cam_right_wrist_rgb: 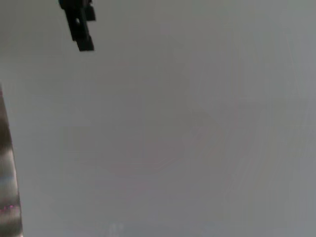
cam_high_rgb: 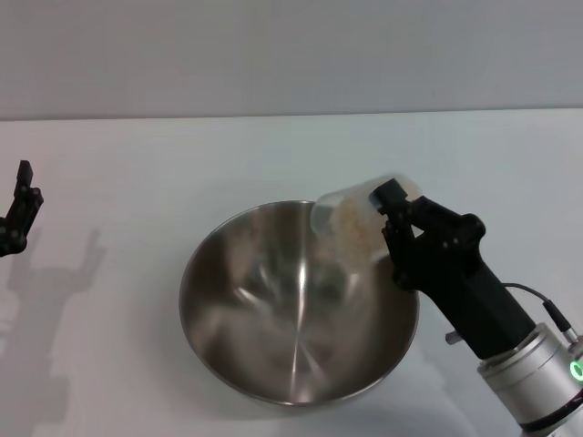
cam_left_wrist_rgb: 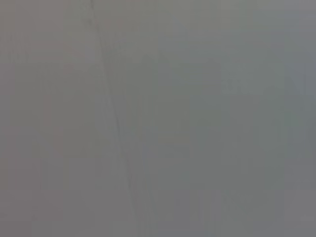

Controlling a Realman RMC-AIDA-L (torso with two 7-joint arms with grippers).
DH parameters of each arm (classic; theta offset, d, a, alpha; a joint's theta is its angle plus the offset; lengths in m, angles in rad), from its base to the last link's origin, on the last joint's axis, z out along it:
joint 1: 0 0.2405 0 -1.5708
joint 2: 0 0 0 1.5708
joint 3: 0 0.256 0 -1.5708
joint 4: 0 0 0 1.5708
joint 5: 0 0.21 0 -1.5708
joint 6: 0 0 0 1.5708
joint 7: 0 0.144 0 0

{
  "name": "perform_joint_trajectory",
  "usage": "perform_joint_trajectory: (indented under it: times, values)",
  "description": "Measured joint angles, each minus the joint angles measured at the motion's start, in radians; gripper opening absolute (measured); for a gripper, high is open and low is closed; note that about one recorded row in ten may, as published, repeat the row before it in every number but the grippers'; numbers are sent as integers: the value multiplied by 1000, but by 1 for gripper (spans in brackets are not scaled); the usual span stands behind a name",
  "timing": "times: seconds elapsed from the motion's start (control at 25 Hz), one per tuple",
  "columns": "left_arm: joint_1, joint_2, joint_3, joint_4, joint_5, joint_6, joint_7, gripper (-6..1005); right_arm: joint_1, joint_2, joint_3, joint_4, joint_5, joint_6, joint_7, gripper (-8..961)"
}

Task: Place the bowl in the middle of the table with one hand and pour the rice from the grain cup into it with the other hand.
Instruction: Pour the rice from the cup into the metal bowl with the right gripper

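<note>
A large round stainless-steel bowl (cam_high_rgb: 296,305) with a brushed, mirror-like inside sits on the smooth white table (cam_high_rgb: 137,164), near the front edge and about midway between the left and right edges. Its inside shows only streaked reflections; no grains can be made out on its bottom.

The right gripper (cam_high_rgb: 393,223), matte black and blocky on a silver wrist, reaches in from the front right corner and is clamped on a small clear plastic grain cup (cam_high_rgb: 351,218). The cup is tipped steeply on its side, its mouth pointing over the bowl's far right rim. Pale beige rice (cam_high_rgb: 353,232) lies as a loose granular heap against the cup's lower wall, close to the mouth.

The left gripper (cam_high_rgb: 20,214) hangs by the left edge, well apart from the bowl; whether its fingers are open or closed cannot be told. In the right wrist view a sliver of the bowl's shiny rim (cam_right_wrist_rgb: 7,177) shows beside bare white tabletop.
</note>
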Motion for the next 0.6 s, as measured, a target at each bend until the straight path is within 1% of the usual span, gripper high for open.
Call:
perform_joint_trajectory:
  times: [0.08,0.12,0.16,0.2,0.24,0.28,0.32,0.36,0.4,0.44,0.48,0.52,0.6]
  values:
    - [0,0,2,0,0,0,0,847,1,0,4,1,-27,0,-31,10]
    - [0,0,3,0,0,0,0,847,1,0,3,0,-47,0,-92,10]
    - [0,0,3,0,0,0,0,847,1,0,3,0,-47,0,-92,10]
    - [-1,0,4,0,0,0,0,846,1,0,1,0,-52,3,-135,10]
    - [-2,0,4,0,0,0,-1,846,2,0,-4,2,-53,9,-242,11]
    - [-2,0,4,0,0,0,-1,846,2,0,-4,2,-53,9,-242,11]
    - [-3,0,5,0,0,-1,-1,846,0,1,-2,13,-53,17,-351,11]
    - [-3,0,5,0,0,-1,-1,846,0,1,-2,13,-53,17,-351,11]
    - [-3,0,5,0,0,-2,-1,846,-1,1,1,20,-53,21,-407,11]
    - [-4,0,5,0,0,-5,-1,846,-2,1,5,37,-52,27,-519,11]
    - [-4,0,5,0,0,-5,-1,846,-2,1,5,37,-52,27,-519,10]
    - [-4,0,5,0,0,-7,-1,846,-1,2,7,57,-49,28,-605,10]
    - [-4,0,5,0,0,-7,-2,846,1,2,8,66,-49,29,-642,10]
